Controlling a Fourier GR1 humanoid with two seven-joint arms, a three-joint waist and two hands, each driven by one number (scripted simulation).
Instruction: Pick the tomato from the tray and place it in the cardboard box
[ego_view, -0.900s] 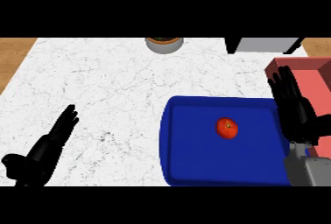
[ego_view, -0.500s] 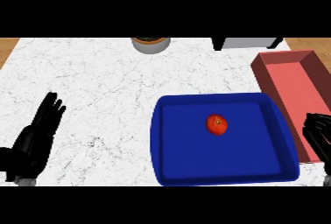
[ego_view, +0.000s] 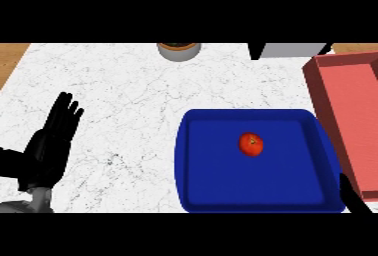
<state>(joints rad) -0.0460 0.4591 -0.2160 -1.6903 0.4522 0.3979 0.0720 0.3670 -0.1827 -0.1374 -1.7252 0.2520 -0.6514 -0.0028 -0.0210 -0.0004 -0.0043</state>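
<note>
Right hand (ego_view: 353, 196) barely showing at lower right, finger state unclear; tomato (ego_view: 252, 144) mid-tray (ego_view: 193, 165), up-left of it, nearer than resting open left hand (ego_view: 52, 142); cardboard box (ego_view: 347, 105) right

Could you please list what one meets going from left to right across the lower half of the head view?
Left hand → blue tray → tomato in the tray → right hand, just a tip at the tray's right corner → red box.
</note>
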